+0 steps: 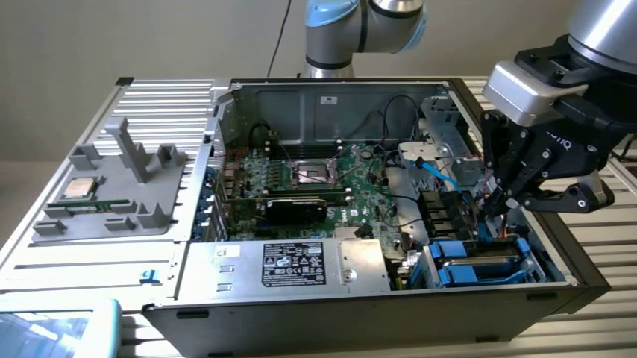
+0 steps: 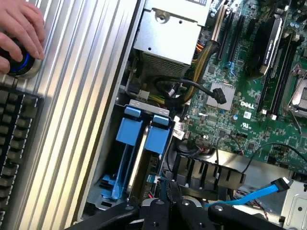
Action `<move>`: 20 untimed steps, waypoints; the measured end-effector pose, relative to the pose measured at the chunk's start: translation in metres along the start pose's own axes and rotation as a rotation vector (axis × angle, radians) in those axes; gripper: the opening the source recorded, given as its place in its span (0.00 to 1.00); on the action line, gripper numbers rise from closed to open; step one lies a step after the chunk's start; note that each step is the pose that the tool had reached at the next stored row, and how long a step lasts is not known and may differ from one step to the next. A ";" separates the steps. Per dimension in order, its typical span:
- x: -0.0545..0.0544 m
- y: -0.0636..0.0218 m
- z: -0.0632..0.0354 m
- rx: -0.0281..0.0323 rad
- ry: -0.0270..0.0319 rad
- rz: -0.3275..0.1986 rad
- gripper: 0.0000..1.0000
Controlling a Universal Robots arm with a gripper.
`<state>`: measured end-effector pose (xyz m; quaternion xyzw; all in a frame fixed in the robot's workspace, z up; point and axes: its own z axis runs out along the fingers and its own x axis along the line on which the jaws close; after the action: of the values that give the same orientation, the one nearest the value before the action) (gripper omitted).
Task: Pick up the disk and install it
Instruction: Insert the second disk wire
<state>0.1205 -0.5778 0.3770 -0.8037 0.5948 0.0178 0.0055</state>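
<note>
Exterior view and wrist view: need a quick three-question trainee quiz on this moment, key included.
1. True or false: the gripper hangs over the grey parts tray.
2. What colour are the carrier frames standing in the drive bay? A red, B blue, C green.
3. In the wrist view, what does the person's hand rest on?

Key:
1. False. It is over the drive bay inside the open computer case, with its jaws shut.
2. B.
3. A round knob with a blue ring, next to a keyboard.
</note>
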 end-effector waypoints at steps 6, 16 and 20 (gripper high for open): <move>0.000 0.0000 0.0003 0.0150 0.0068 -0.107 0.11; 0.000 -0.0001 0.0006 0.0330 0.0129 -0.287 0.11; 0.000 0.0000 0.0012 0.0388 0.0051 -0.357 0.11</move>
<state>0.1205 -0.5778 0.3758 -0.8963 0.4428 0.0031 0.0226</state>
